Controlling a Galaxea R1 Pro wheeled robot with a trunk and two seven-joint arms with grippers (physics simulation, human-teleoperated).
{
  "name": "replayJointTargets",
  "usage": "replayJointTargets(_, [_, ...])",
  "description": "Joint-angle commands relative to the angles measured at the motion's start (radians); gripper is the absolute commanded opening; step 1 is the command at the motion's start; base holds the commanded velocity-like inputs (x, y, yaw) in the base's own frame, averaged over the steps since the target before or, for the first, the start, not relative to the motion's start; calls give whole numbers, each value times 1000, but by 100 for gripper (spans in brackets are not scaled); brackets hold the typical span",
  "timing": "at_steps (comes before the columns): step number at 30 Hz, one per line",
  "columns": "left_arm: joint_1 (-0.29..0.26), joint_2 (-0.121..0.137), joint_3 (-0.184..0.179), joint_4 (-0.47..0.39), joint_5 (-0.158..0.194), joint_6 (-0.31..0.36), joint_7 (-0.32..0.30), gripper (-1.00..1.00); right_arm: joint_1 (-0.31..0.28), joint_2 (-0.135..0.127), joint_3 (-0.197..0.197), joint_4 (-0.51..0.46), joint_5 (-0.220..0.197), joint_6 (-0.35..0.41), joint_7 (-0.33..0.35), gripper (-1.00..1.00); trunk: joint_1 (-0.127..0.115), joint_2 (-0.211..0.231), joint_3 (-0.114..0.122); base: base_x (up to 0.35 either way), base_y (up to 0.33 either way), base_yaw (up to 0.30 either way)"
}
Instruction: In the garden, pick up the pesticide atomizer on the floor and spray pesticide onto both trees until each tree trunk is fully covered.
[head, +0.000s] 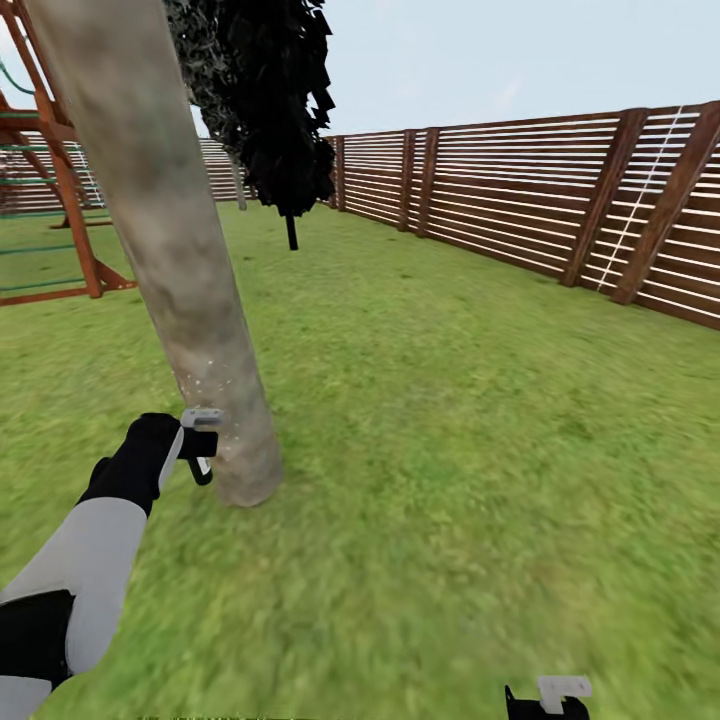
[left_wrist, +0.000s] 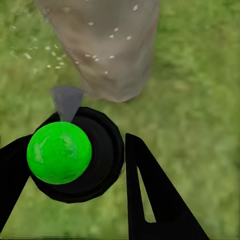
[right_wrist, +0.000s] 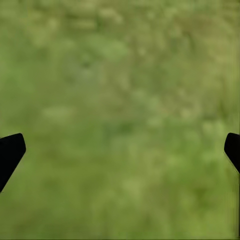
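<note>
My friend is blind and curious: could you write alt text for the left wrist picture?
A black robot hand holds a sprayer with a bright green top, aimed at the base of a grey-brown trunk. White specks dot the bark and the grass beside it.

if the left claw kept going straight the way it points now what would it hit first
Most likely the base of the tree trunk. The left claw, shut on the pesticide atomizer, aims at the speckled lower bark, with a strip of grass between. The gap's depth is hard to judge.
</note>
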Motion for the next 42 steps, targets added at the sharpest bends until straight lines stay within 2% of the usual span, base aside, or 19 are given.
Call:
replayJointTargets(1, [-1,-1,3,-1,-11,3,-9,-100,-1,0,-6,2,11,-4,-5,100,0,0,-1,-29,-271,273])
replayJointTargets(6, [7,-1,3,1,-11,2,-5,-100,-1,0,-6,2,11,-4,-5,100,0,0,-1,-69,-274,277])
replayJointTargets(10, [79,9,0,1,-14,-3,-6,-100,-1,0,-6,2,11,-4,-5,100,0,0,-1,-6,-274,259])
replayJointTargets(12, [101,1,-1,0,-20,-4,-5,-100,-1,0,-6,2,11,-3,-5,100,0,0,-1,72,-265,43])
replayJointTargets(21, [100,-4,4,-11,-19,-2,-4,-100,-1,0,-6,2,11,-3,-5,100,0,0,-1,228,-190,2])
replayJointTargets(26, [100,-4,4,-12,-20,-2,-4,-100,0,0,-6,2,11,-4,-5,100,0,0,-1,30,-264,7])
replayJointTargets(35, [100,-2,1,-12,-23,-2,-2,-100,-1,0,-6,4,12,-4,-5,100,0,0,-1,24,-273,252])
replayJointTargets(39, [103,24,8,-3,-23,-6,-4,-100,0,0,-6,4,11,-4,-5,100,0,0,-1,107,-272,276])
replayJointTargets(41, [103,8,5,-1,-21,-7,-2,-100,0,0,-6,4,11,-4,-5,100,0,0,-1,147,-266,180])
replayJointTargets(42, [103,-20,5,0,-22,-7,-1,-100,0,-1,-6,3,11,-3,-5,100,0,0,-1,156,-263,36])
